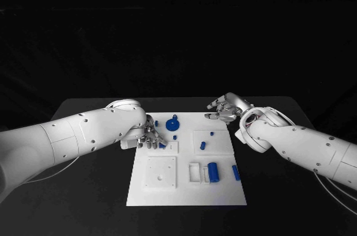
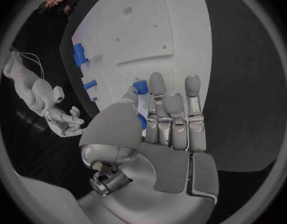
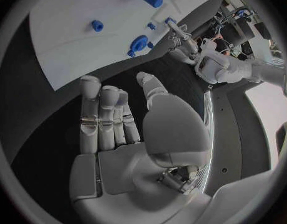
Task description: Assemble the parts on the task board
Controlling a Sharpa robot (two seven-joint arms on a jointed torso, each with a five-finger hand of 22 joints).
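Head view, left hand (image 1: 149, 139) on task board (image 1: 186, 189), right hand (image 1: 225, 108) hovering

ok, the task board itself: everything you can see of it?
The task board is a flat white rectangular plate, matte and plastic-looking, lying on the black table. It carries raised square panels, a pale open slot block, small holes, and blue parts standing or lying on it. The left hand is at its far left corner, fingers down among the parts; the right hand hovers just beyond its far edge.

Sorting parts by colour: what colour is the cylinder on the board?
Blue cylinder, clearest in head view.
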